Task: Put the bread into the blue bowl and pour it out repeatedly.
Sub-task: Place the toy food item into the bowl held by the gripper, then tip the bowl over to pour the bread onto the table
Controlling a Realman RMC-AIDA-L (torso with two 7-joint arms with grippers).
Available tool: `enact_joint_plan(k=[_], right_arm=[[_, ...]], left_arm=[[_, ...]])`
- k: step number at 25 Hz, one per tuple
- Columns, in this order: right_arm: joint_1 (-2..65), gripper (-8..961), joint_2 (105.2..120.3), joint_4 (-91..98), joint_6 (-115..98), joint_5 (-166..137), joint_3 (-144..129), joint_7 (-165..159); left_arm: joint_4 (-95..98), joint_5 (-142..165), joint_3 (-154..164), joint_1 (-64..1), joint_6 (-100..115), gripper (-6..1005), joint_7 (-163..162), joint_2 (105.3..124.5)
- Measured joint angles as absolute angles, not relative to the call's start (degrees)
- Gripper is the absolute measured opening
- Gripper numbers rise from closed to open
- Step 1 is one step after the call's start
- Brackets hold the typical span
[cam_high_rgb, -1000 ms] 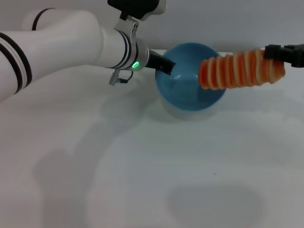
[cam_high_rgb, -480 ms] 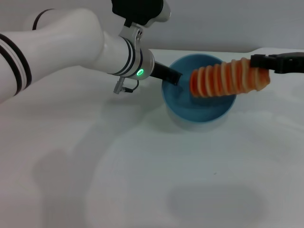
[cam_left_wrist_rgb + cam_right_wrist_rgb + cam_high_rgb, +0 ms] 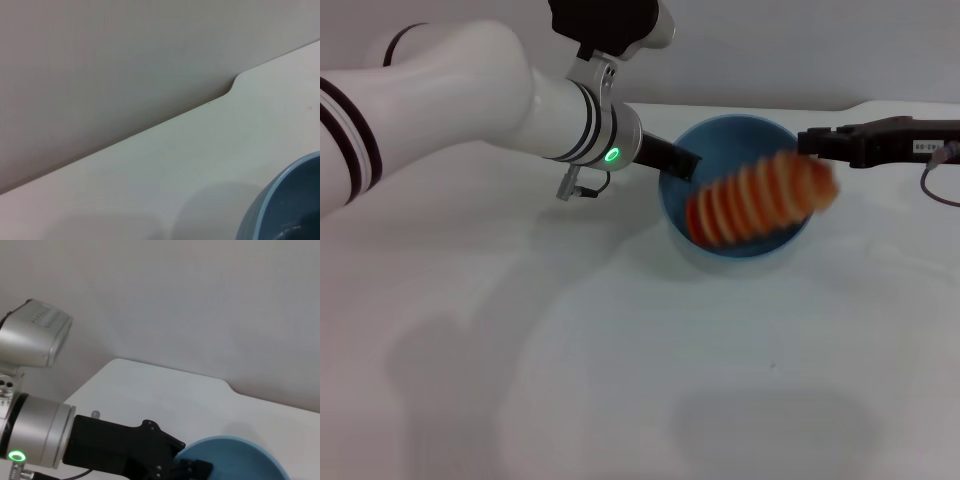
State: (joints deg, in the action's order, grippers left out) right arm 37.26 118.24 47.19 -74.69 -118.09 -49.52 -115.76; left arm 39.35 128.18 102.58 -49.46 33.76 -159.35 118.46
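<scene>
Resting on the white table (image 3: pixel 620 380): the blue bowl (image 3: pixel 735 240). Blurred and tilted inside it, free of any grip, lower end toward the bowl's near-left wall: the bread (image 3: pixel 760 200). Clamped on the bowl's left rim: left gripper (image 3: pixel 678 165). Just beyond the bowl's right rim, holding nothing: right gripper (image 3: pixel 810 143), finger gap impossible to tell.

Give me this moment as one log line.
left gripper: shut on blue bowl rim | right gripper: beside bowl | bread: tilted, blurred, over bowl
</scene>
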Motion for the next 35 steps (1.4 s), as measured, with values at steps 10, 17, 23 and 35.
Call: enact_joint_plan(k=[10, 17, 23, 35], right_arm=[[35.1, 457, 118.20, 50.4, -71.7, -117.7, -48.5, -115.5], [24.0, 540, 119.05, 62.9, -59.6, -102.7, -47.5, -101.5], [18.5, 539, 118.93, 54.0, -53.1, -81.6, -46.8, -76.4], [13.5, 668, 118.71, 26.8, -59.4, -53.5, -40.6, -46.2]], left_arm=[[38.8, 128.1, 102.3, -48.9, 32.8, -2, -159.2, 118.37], [38.5, 128.5, 102.4, -47.5, 30.6, -2, -159.0, 118.24], [38.2, 128.6, 102.6, -46.7, 27.6, -1, -158.2, 118.21], [38.8, 128.7, 107.5, -47.1, 13.9, -1, -156.3, 118.45]])
